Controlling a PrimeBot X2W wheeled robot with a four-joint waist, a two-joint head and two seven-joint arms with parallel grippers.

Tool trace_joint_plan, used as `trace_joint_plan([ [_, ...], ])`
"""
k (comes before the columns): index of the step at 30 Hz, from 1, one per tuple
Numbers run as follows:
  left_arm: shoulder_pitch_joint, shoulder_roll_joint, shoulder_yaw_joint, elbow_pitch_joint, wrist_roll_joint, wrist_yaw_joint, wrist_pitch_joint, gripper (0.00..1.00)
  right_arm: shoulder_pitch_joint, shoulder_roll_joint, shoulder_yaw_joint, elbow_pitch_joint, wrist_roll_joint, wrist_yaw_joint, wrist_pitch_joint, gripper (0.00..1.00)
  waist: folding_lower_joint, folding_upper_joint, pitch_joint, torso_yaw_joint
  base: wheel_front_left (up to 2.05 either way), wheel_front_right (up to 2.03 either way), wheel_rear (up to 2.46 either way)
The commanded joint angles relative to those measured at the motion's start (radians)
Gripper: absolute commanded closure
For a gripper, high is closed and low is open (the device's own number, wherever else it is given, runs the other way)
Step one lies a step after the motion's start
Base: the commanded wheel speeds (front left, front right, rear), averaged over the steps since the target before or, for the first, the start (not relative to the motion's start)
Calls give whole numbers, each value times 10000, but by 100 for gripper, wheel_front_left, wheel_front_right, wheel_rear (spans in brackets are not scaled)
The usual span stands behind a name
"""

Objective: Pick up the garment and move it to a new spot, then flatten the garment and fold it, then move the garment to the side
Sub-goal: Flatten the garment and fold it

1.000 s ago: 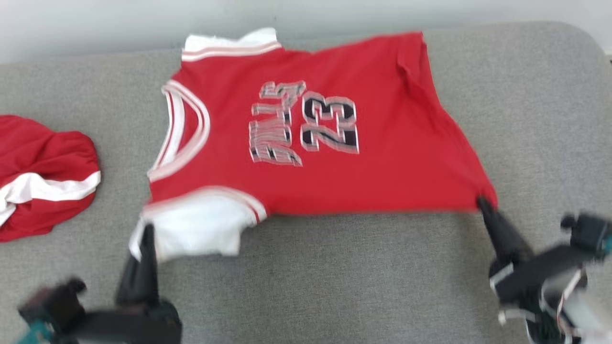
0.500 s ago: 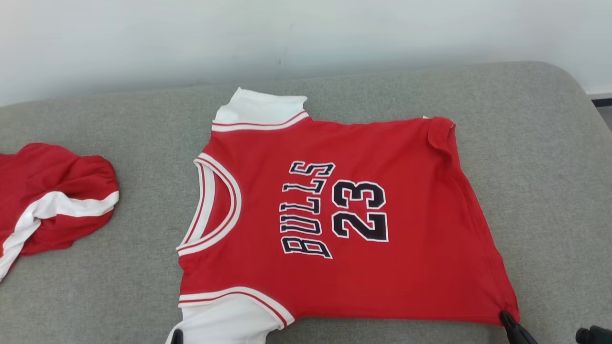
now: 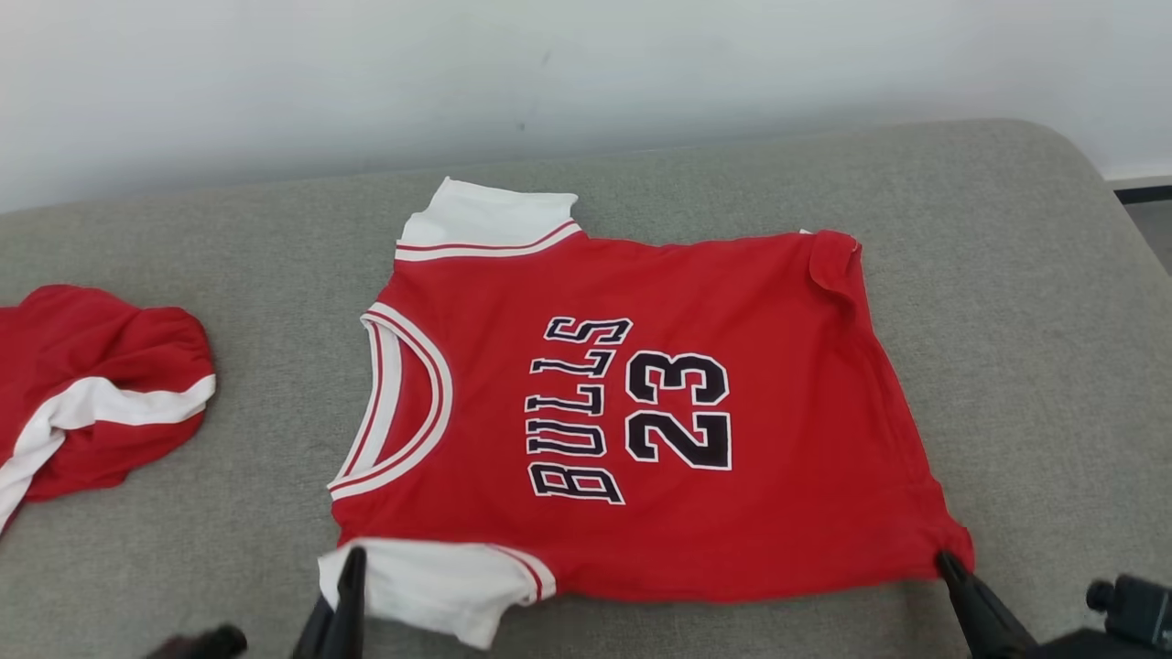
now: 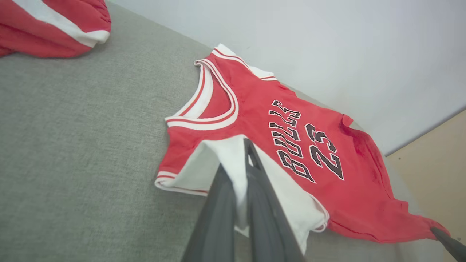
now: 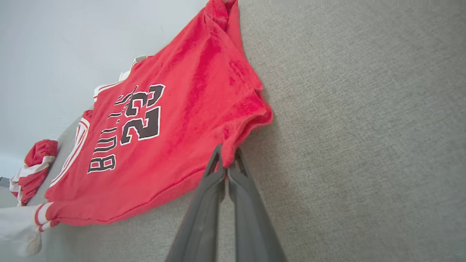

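The garment (image 3: 641, 412), a small red jersey with white sleeves and black lettering, is laid face up across the middle of the grey padded surface (image 3: 1025, 320), with its neckline turned toward the robot's left and its hem toward the right. It is held at two points along its near edge. The left end effector (image 3: 353, 560) is clamped on the near white sleeve (image 3: 430, 586); in the left wrist view white cloth is seen pinched between the two dark fingers (image 4: 214, 211). The right end effector (image 3: 948, 563) is closed on the near hem corner (image 3: 925, 540), where the red cloth is drawn into a small peak.

The body of the jersey is mostly spread flat, though the far hem corner (image 3: 833, 261) is turned over on itself and the near sleeve is rumpled. A second red-and-white garment (image 3: 101, 394) is bunched at the left end of the surface, well apart from the jersey.

The jersey is judged to be light, thin and wholly limp: no shape is kept by it, and sagging and creasing are to be expected wherever it is not supported or kept taut. It is not fragile. Some drag against the textured covering is likely, so bunching may be caused by sliding. Hold is best taken at seamed edges, such as sleeve cuffs, shoulders and hem corners, where the cloth is doubled, and at two well-spread points so that tension can be kept between them.
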Motion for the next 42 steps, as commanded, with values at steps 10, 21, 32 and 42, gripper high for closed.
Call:
trace_joint_plan([
  [10, -2924, 433, -104, 1574, 255, -577, 848, 100, -1981, 798, -620, 205, 99, 3, 1322, 100, 0, 0, 650, -431, 0, 0, 0],
  [21, -4609, 207, -172, 4215, 325, -1163, 407, 0, -3487, 1068, -696, 1688, -345, 3, 840, 0, 0, 0, 738, -372, 0, 0, 0],
  [32, -4077, 69, 31, 4865, 416, -1372, -216, 0, -2696, 89, -38, 1638, -1112, 3, -92, 0, 0, 0, 311, -156, 0, 0, 0],
  [42, -3090, 156, -308, 4931, 867, -1189, -301, 0, -2713, -75, 7, 2361, -1577, 3, -460, 0, 0, 0, 347, -124, 0, 0, 0],
])
